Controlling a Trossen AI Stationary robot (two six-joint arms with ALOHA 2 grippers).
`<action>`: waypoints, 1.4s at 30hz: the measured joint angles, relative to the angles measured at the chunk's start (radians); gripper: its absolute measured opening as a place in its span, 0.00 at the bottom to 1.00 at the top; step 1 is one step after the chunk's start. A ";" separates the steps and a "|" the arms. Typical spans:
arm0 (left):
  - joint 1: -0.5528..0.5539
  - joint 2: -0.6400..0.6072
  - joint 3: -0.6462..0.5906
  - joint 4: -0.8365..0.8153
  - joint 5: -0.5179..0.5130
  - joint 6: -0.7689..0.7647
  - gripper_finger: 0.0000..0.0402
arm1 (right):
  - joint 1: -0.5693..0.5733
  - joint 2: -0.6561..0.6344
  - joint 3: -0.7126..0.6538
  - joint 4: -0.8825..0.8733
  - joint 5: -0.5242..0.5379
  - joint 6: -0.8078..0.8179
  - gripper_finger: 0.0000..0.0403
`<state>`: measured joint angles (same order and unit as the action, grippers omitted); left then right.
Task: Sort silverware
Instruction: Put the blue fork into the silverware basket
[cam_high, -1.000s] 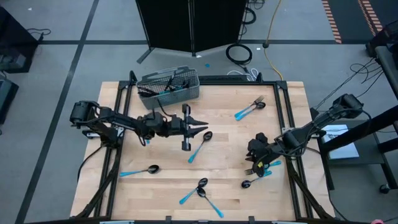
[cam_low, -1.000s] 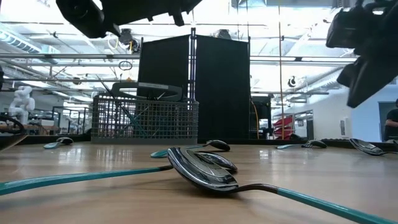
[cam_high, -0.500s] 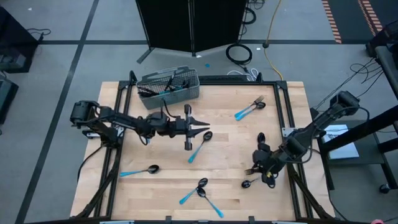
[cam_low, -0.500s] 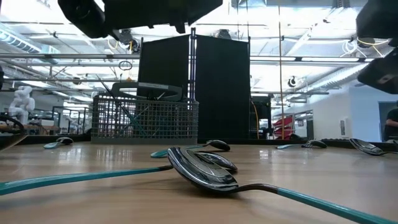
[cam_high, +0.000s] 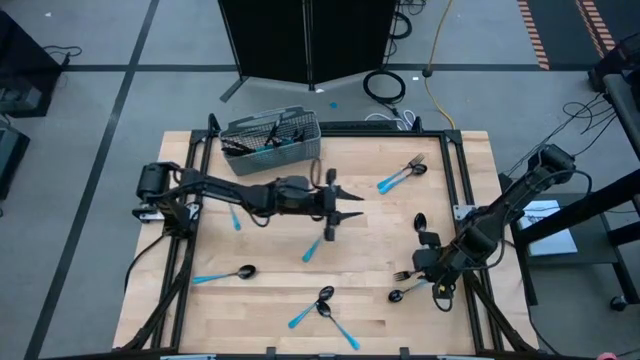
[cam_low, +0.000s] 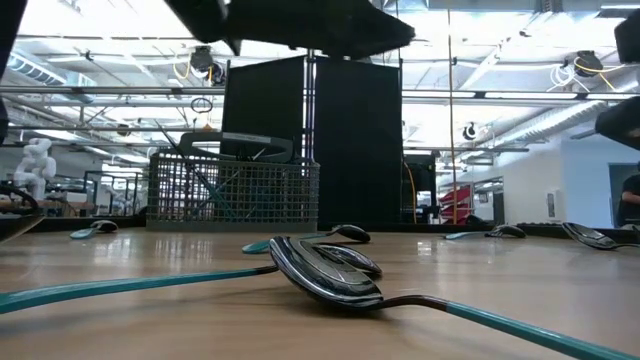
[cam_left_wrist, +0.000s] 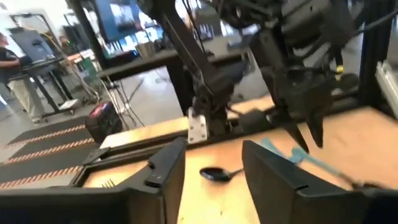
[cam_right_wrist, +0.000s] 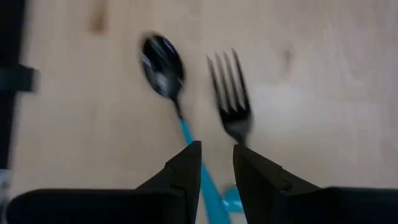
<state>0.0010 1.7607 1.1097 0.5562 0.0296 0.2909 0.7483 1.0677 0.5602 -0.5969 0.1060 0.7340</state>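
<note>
The wooden table (cam_high: 250, 300) is the biggest thing here, so I'll place everything off the mesh basket (cam_high: 271, 140) at its far edge. Loose silverware is scattered well away from the basket: a spoon (cam_high: 322, 235) nearest, a pair (cam_high: 402, 173) off toward the right side, a crossed pair (cam_high: 322, 308) and a single spoon (cam_high: 224, 273) near the front, and a fork (cam_right_wrist: 229, 93) and spoon (cam_right_wrist: 163, 59) at the far right-front.

The left gripper (cam_high: 352, 205) hangs in the air just out from the basket, fingers spread with nothing between them. The right gripper (cam_high: 418, 262) sits low over that fork and spoon, jaws a narrow gap apart, and I can't tell if it's pinching a blue handle or not.

For the right arm I'd pick one handle only, since the two lie close together, and lift straight up. The frame rail (cam_high: 468, 215) runs right beside it, so swing inward. The middle looks roomy.
</note>
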 joint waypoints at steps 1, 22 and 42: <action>-0.001 0.014 0.019 -0.020 0.000 0.012 0.40 | 0.000 0.009 0.000 -0.021 0.000 0.002 0.21; 0.008 0.079 0.034 -0.019 0.094 0.003 0.43 | 0.000 0.272 0.002 -0.023 0.076 -0.146 0.31; 0.008 0.079 0.034 -0.018 0.107 0.002 0.43 | 0.001 0.278 -0.001 0.000 0.050 -0.084 0.02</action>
<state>0.0088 1.8400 1.1435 0.5381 0.1368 0.2924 0.7490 1.3457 0.5596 -0.5966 0.1561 0.6498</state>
